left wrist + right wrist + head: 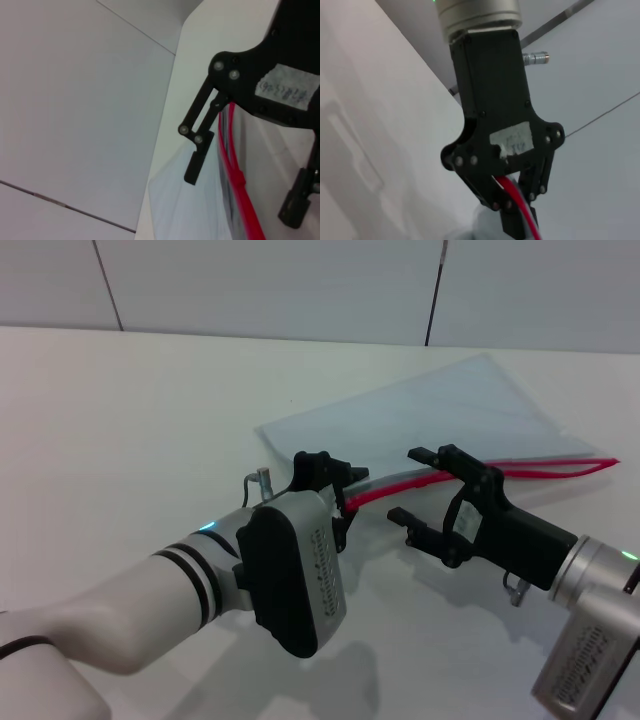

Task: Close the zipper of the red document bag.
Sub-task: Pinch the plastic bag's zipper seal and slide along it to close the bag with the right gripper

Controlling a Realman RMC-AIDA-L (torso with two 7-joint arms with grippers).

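Observation:
The red document bag (450, 410), a pale translucent pouch, lies on the white table with its near edge held up, and its zipper (540, 472) runs along the near edge. Toward the right end the two red strips stand apart. My left gripper (340, 495) is shut on the zipper's left end; the right wrist view shows this left gripper (512, 210) pinching the red zipper (512, 189). My right gripper (413, 485) is open just to the right of it, one finger on each side of the strip. The left wrist view shows the right gripper (243, 197) straddling the zipper (231, 160).
The white table (130, 420) stretches wide to the left and in front. A pale wall with dark seams (432, 300) rises behind the table's far edge. The two arms stand close together at the bag's near left corner.

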